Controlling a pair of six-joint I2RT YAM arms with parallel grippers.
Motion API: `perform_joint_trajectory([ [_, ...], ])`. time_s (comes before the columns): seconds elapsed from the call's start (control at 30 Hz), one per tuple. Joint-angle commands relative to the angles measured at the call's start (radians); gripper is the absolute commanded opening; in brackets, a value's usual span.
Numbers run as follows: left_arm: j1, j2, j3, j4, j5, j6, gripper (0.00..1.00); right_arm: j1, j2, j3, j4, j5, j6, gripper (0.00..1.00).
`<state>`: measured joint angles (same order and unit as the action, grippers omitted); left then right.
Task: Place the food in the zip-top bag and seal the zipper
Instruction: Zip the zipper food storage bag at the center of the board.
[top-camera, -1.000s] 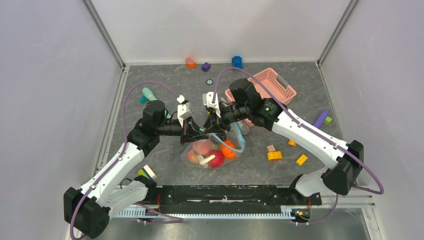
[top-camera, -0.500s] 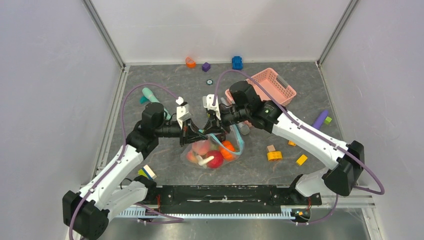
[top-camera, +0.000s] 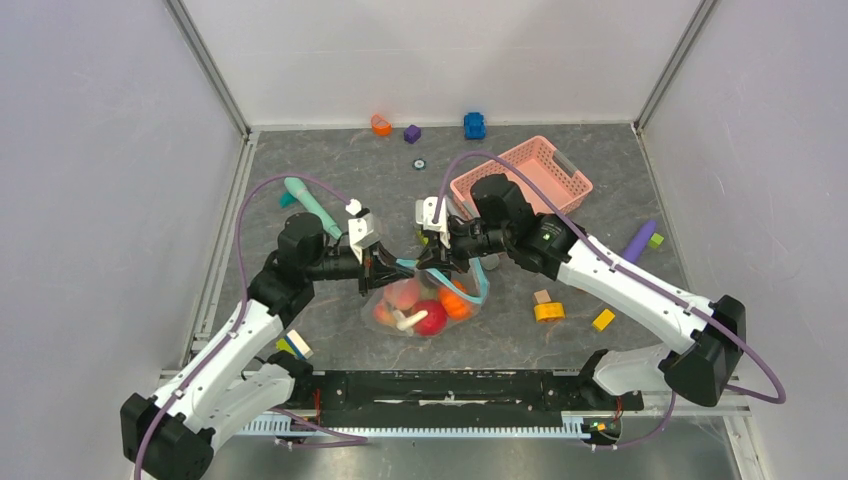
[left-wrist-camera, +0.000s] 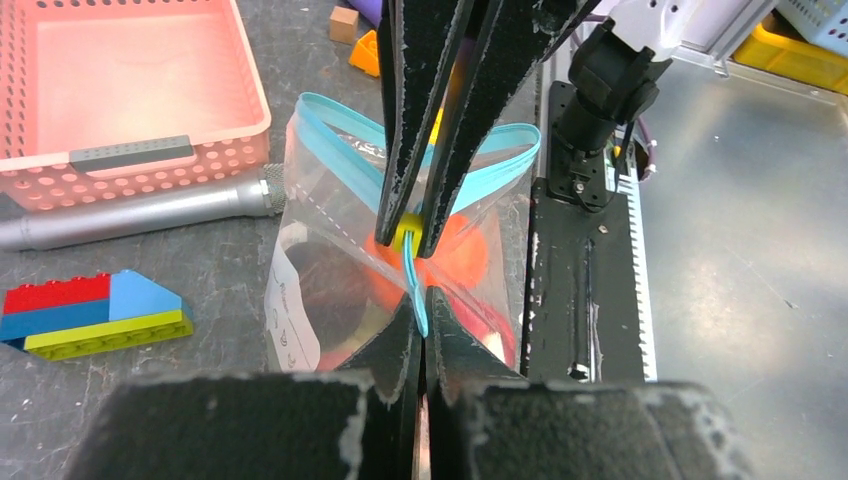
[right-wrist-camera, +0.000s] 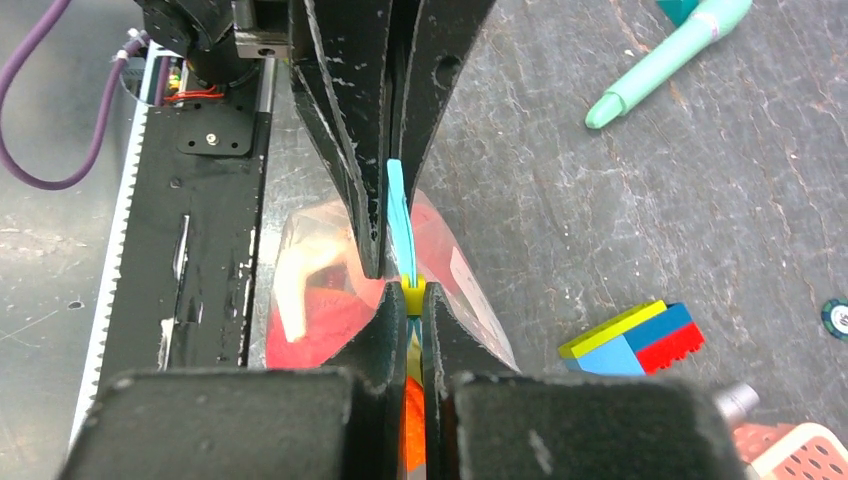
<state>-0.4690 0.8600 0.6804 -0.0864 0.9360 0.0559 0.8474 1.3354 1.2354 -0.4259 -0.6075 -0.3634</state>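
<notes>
The clear zip-top bag (top-camera: 420, 308) hangs between both grippers near the table's middle, with red, orange, peach and white food (top-camera: 432, 316) inside it. Its teal zipper (top-camera: 478, 285) loops open on the right side. My left gripper (top-camera: 385, 268) is shut on the zipper's left end (left-wrist-camera: 420, 310). My right gripper (top-camera: 428, 263) faces it, shut on the zipper's yellow slider (right-wrist-camera: 413, 296), its tips almost touching the left gripper's. The bag's white label (left-wrist-camera: 287, 312) shows in the left wrist view.
A pink basket (top-camera: 522, 177) stands behind the right arm, with a grey microphone (left-wrist-camera: 140, 215) beside it. A mint-green stick (top-camera: 310, 201) lies behind the left arm. Coloured blocks (top-camera: 548, 310) lie right of the bag and several along the back edge (top-camera: 474, 124).
Both grippers have moved a little toward the front with the bag's top edge. The right arm shifted a little right and its gripper closed on the zipper's slider.
</notes>
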Motion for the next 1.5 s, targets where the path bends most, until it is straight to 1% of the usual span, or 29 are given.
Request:
perform_joint_trajectory([
  [0.0, -0.001, -0.042, 0.000, 0.056, -0.026, 0.015, 0.02, -0.015, -0.026, -0.027, -0.055, 0.120, -0.006, 0.00],
  [0.17, 0.000, -0.081, -0.016, 0.039, -0.140, 0.031, 0.02, -0.017, -0.028, -0.029, -0.063, 0.156, -0.003, 0.00],
  [0.4, 0.000, -0.109, -0.028, 0.039, -0.257, 0.029, 0.02, -0.022, -0.032, -0.036, -0.077, 0.178, -0.001, 0.00],
  [0.57, 0.000, -0.136, -0.063, 0.112, -0.377, -0.013, 0.02, -0.025, -0.025, -0.040, -0.083, 0.186, 0.003, 0.00],
  [0.9, 0.000, -0.157, -0.082, 0.152, -0.533, -0.046, 0.02, -0.030, -0.030, -0.061, -0.076, 0.203, 0.014, 0.00],
  [1.47, 0.000, -0.139, -0.089, 0.174, -0.728, -0.099, 0.02, -0.041, -0.050, -0.102, -0.077, 0.222, 0.021, 0.00],
])
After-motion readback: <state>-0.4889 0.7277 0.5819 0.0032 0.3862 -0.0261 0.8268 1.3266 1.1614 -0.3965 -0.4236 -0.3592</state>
